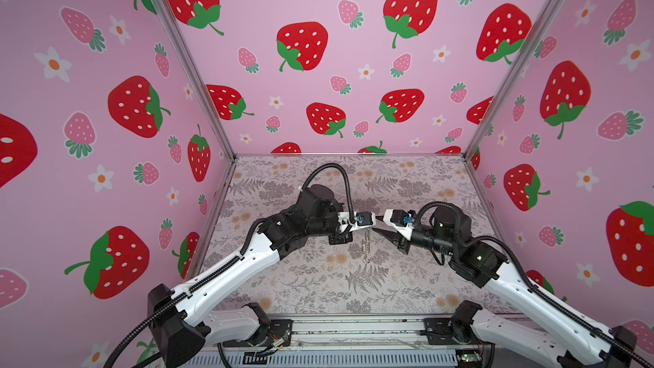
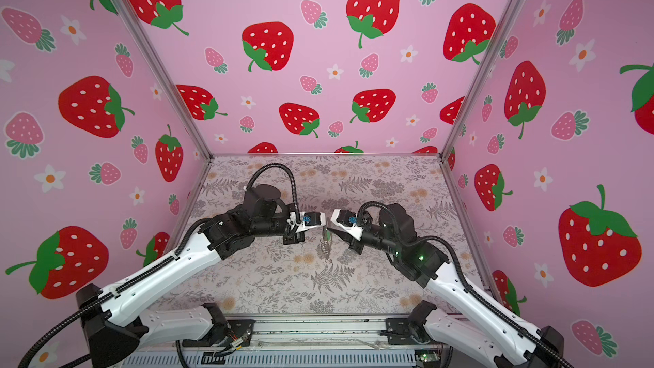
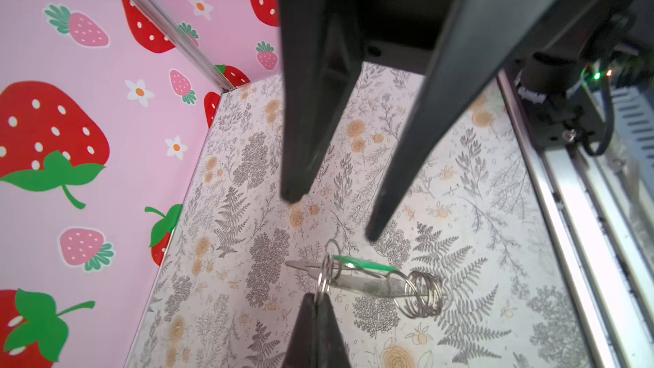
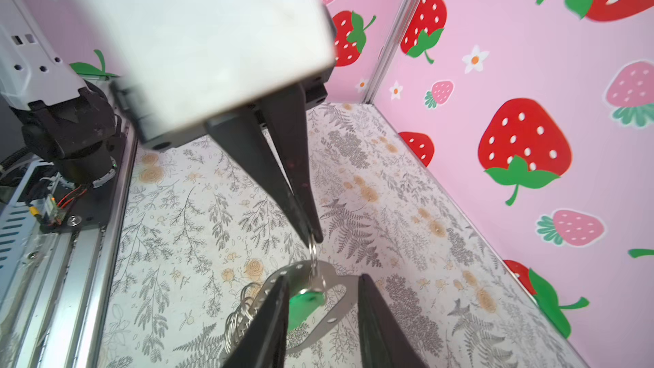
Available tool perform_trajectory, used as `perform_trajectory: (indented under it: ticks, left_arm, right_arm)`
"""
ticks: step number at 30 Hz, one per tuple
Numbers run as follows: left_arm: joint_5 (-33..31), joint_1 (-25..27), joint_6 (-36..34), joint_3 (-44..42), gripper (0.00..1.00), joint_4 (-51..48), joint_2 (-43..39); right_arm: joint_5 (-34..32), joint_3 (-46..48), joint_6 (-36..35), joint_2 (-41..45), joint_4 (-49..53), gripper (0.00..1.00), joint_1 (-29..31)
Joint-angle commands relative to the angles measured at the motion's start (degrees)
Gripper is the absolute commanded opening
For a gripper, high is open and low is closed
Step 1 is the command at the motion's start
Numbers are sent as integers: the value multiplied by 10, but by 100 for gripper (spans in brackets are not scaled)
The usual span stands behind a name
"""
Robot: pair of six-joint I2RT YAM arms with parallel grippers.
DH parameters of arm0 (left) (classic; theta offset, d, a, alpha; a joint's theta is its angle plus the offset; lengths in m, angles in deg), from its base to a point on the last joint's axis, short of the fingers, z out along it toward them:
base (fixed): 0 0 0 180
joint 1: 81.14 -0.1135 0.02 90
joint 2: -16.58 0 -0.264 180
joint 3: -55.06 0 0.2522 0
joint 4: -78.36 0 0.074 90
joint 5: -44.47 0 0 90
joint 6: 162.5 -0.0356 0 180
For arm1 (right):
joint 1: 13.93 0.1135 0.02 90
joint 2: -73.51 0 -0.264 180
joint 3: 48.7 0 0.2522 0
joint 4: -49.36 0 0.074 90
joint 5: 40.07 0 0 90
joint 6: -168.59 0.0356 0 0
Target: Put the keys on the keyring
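My left gripper (image 3: pixel 316 297) is shut on a small wire ring (image 3: pixel 324 279), and a bundle (image 1: pixel 367 247) hangs from it above the table in both top views. On that ring hang the keys' green oval tag (image 4: pixel 306 300) and a silvery perforated metal loop, the keyring (image 4: pixel 336 307), which carries a row of wire rings (image 3: pixel 423 295). I cannot tell key blades apart from the loop. My right gripper (image 4: pixel 322 277) is open, with both fingers still short of the tag and loop. It faces the left gripper (image 2: pixel 323 230) at mid-table.
The floral table (image 1: pixel 318 277) is walled by strawberry-print panels on three sides. A metal rail (image 1: pixel 354 331) with both arm bases runs along the front edge. Both arms' black cable hoses (image 1: pixel 339 171) arch above the wrists.
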Motion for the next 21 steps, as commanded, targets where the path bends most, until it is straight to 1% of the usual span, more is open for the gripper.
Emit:
perform_trajectory:
  ticks: [1,3,6,11,21]
  left_arm:
    - [108,-28,96,-22,0,77,-14]
    - [137,-40,127,-39,0,111,-17]
    - [158,-46,162,-61,0,154,-18]
    - [170,-48,207,-92,0,220,-21]
    - [178,-48,232,-102,0,245,-21]
  right_arm:
    - [-14,16,-1,19,-30,35,-2]
    - [-12,20,3,22,-36,35,-2]
    - [-7,24,10,20,-47,35,-2]
    - [-1,28,20,13,-72,34,-2]
    - [0,29,27,-9,-88,30,-2]
